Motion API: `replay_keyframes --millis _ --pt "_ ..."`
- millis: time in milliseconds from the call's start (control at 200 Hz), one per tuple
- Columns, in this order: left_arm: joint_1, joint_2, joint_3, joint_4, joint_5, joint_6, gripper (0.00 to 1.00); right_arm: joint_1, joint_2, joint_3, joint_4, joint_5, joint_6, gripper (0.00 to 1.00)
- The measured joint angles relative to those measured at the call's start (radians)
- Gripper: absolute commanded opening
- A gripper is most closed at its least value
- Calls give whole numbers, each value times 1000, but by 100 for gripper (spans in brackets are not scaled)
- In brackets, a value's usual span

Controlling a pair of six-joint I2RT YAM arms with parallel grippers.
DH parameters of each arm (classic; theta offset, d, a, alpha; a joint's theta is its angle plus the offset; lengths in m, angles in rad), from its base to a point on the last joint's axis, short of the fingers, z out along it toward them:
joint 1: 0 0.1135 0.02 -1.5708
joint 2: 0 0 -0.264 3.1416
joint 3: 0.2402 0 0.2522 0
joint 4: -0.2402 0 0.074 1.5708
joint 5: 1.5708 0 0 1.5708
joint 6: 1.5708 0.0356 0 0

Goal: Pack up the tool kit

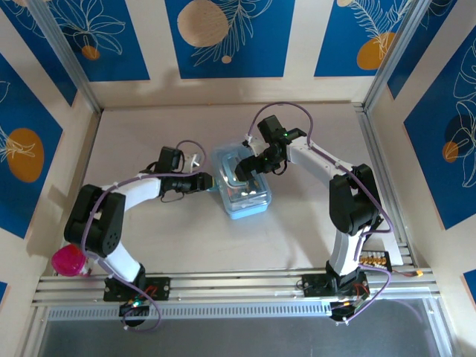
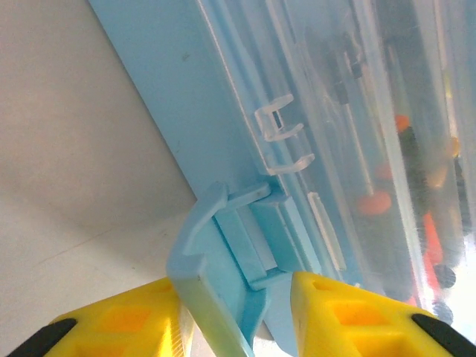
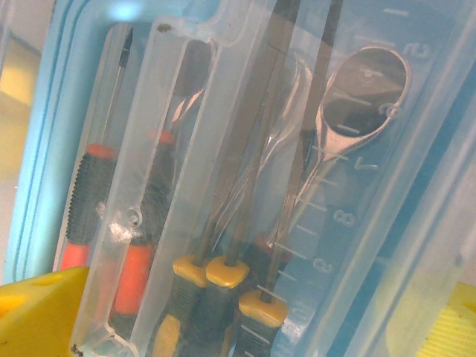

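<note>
Top external view: pink cup point(image 1: 68, 260) stands far left, well apart. The left gripper point(image 1: 210, 183), jaws partly apart, straddles the blue latch point(image 2: 223, 245) of the tool kit case point(image 1: 249, 202) mid-table; whether it pinches the latch I cannot tell. The right gripper point(image 1: 251, 168) hangs wide open over the clear lid point(image 3: 223, 111), empty. A slipping finger could leave the latch unsnapped or shove the case rightward. Open table surrounds it.

left pincer point(image 1: 213, 182) partly parted, low and slanted, right pincer point(image 1: 250, 172) spread wide, angled downward
</note>
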Motion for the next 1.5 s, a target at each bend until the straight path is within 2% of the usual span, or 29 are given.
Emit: replay_keyframes --millis 1501 --pt "0 -89 -10 -26 19 1 44 0 1 0 -1 -1 -3 94"
